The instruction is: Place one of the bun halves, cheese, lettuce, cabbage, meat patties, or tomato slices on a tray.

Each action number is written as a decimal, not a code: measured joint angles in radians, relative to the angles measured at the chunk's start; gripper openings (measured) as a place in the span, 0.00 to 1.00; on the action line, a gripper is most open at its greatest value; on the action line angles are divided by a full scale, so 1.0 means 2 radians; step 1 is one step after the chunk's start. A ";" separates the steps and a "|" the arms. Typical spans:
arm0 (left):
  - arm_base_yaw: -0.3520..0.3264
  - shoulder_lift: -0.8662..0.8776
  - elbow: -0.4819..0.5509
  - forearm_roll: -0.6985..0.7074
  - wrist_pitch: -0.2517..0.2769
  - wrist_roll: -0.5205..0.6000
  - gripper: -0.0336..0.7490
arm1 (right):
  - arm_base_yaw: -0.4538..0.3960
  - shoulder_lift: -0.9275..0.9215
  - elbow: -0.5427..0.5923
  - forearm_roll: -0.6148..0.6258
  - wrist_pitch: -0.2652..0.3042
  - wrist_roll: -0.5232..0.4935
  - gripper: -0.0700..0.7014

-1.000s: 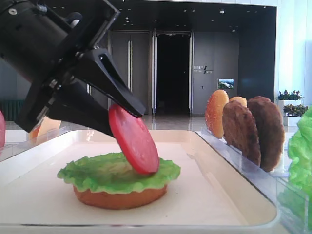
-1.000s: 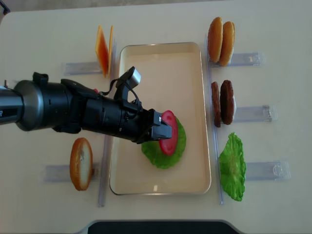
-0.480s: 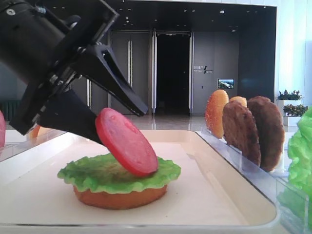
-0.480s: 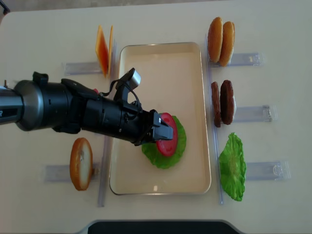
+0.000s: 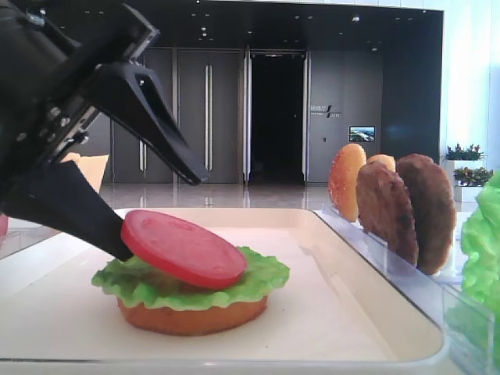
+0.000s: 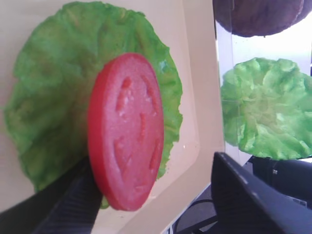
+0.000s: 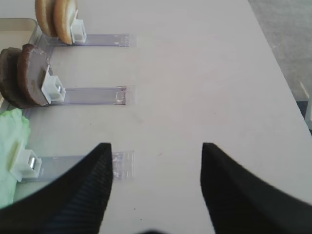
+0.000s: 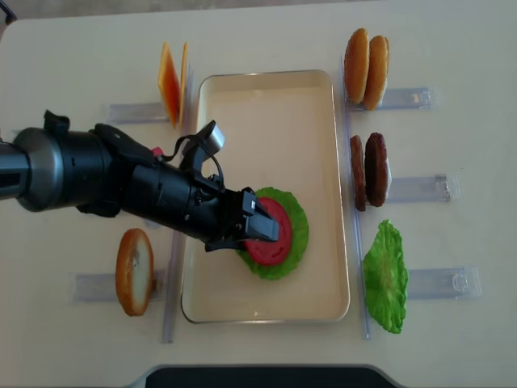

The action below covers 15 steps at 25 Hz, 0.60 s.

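Tomato slice lies tilted on the lettuce, which tops a bun half in the near part of the tray. The slice sits off-centre toward the left side of the leaf, its left edge raised and its right edge resting on the green. As a round disc it has no long axis; its flat face is up.

Left end effector is spread wide, one finger above the slice and one low at its left rim. In the low side view the lower finger tip appears to touch or sit just beside the slice edge; contact cannot be told for sure. The upper finger is clearly apart from the slice, so nothing is pinched. Left wrist view agrees: slice sits between the two dark fingers with open space on the right.

Key relation: the slice lies straight ahead of the left end effector, toward the middle of the tray, with the arm reaching in from the left desk side. Judgement: withdrawal should go back along the arm's own line, up and left, so the lower finger does not drag the slice off the lettuce.

Right end effector is spread, hovering over bare desk at the right, well apart from the tray, near the racks of meat patties and spare lettuce. Left arm is by far the nearer.
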 joint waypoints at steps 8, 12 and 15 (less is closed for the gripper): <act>0.053 -0.062 0.000 0.099 0.029 -0.078 0.71 | 0.000 0.000 0.000 0.000 0.000 0.000 0.63; 0.057 -0.092 -0.006 0.144 0.041 -0.114 0.71 | 0.000 0.000 0.000 0.000 0.000 0.000 0.63; 0.057 -0.112 -0.032 0.189 0.055 -0.153 0.71 | 0.000 0.000 0.000 0.000 0.000 0.000 0.63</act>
